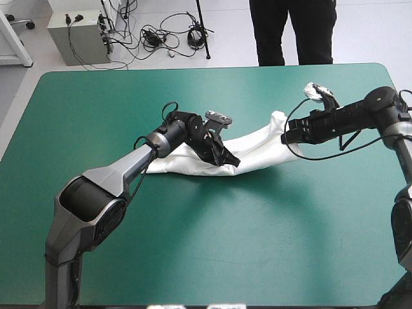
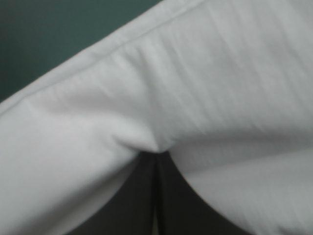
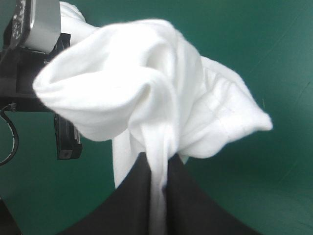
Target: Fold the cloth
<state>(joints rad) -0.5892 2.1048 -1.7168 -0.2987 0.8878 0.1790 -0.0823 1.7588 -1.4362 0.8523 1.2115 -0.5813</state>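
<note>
High view: T-shirt (image 1: 257, 147) bunched long at table (image 1: 193, 257) centre; left gripper (image 1: 230, 159) clamped on it, right gripper (image 1: 287, 137) pinching its end at 2 o'clock from left.

A table (image 1: 270, 257) with a teal-green cover fills the foreground. Beyond its far edge, the pale floor (image 1: 367, 38) holds a grey cabinet (image 1: 74, 38) and tangled black cables (image 1: 158, 33).
</note>
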